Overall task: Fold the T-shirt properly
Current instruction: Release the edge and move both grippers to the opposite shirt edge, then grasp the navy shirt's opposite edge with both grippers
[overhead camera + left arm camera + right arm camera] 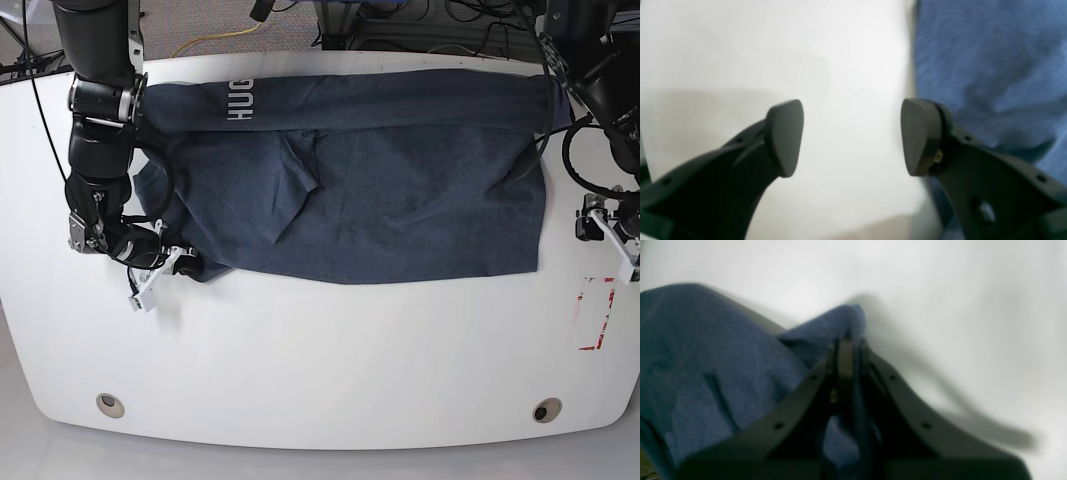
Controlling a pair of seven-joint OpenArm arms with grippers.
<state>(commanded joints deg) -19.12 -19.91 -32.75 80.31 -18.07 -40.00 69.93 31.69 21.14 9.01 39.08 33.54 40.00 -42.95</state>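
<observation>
The dark navy T-shirt (380,190) lies spread across the far half of the white table (320,350), its top edge folded over so white letters "HUG" (238,100) show at the upper left. At the shirt's lower left corner my right gripper (183,265) is shut on a pinch of the blue cloth (853,315); in the right wrist view the fingers (845,356) are pressed together around it. My left gripper (851,136) is open with nothing between its pads, hovering over bare table just beside the shirt's edge (990,66). The left arm (612,225) stands at the table's right edge.
A red marked rectangle (597,312) lies on the table at the right. Two round holes (110,404) (545,410) sit near the curved front edge. Cables (400,15) lie on the floor beyond the far edge.
</observation>
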